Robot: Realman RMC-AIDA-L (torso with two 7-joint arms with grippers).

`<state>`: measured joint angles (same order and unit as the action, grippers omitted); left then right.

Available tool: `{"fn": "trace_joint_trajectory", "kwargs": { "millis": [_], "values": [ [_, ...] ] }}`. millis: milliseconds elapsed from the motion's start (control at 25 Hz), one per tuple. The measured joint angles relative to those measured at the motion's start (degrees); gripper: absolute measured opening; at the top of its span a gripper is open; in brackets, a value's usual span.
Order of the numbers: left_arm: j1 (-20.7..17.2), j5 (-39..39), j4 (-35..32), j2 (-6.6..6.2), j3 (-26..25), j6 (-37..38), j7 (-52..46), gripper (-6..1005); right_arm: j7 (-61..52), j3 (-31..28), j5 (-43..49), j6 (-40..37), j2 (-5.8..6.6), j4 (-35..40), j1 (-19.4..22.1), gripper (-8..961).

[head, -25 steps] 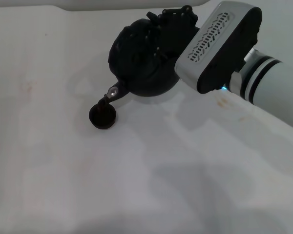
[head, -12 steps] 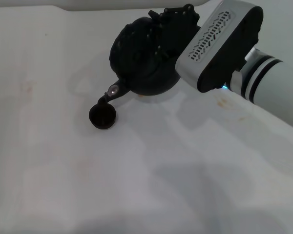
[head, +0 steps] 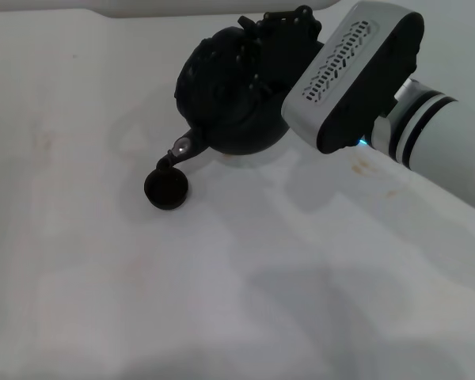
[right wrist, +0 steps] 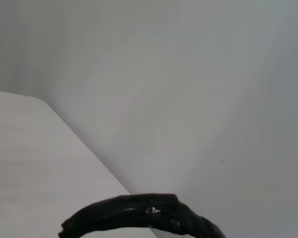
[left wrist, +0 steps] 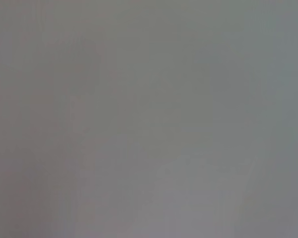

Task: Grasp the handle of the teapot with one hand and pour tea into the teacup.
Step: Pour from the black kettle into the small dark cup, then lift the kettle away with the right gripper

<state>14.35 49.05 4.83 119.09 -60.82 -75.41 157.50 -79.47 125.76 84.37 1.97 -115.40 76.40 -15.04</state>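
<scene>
One tool [head: 281, 36], the right, grips the teapot [head: 229, 95] handle [right wrist: 139, 215], spout tipped over the teacup [head: 167, 188] at seven o'clock; next, tilt gently back up.

Your head cam looks fwd and down over the table [head: 103, 277], mid-range, right arm [head: 443, 142] entering from the right. R wrist cam sits very close behind the handle [right wrist: 134, 215], facing out past the table edge; both share that handle [head: 281, 28]. L wrist cam shows only blank grey.
</scene>
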Motion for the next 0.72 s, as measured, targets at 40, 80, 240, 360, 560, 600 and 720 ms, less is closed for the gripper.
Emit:
{"fn": "trace_joint_trajectory", "kwargs": {
  "millis": [40,80,240,360,560,600,720],
  "values": [
    [0.03,0.0,0.0,0.0,0.0,0.0,0.0,832,0.1,0.0,0.0,0.01,0.0,0.02,0.03,161],
    [0.04,0.0,0.0,0.0,0.0,0.0,0.0,832,0.18,0.02,0.0,0.04,0.0,0.04,0.06,161],
    [0.06,0.0,0.0,0.0,0.0,-0.06,0.0,833,0.26,0.09,0.0,0.08,0.0,0.12,0.09,160],
    [0.06,0.0,0.0,0.0,0.0,-0.08,0.0,833,-0.03,0.04,-0.35,0.07,0.0,0.14,0.14,159],
    [0.08,-0.03,0.0,-0.02,0.0,-0.09,0.0,833,-2.04,-0.65,-0.83,0.08,0.0,0.15,0.99,157],
    [0.13,-0.03,0.0,-0.05,0.0,-0.09,0.0,833,-2.35,-0.83,-1.03,0.08,0.01,0.15,1.18,157],
    [0.31,-0.07,0.0,-0.08,0.0,-0.08,0.0,834,-2.64,-1.57,-3.81,-0.19,0.0,0.26,1.61,156]
  ]
}}
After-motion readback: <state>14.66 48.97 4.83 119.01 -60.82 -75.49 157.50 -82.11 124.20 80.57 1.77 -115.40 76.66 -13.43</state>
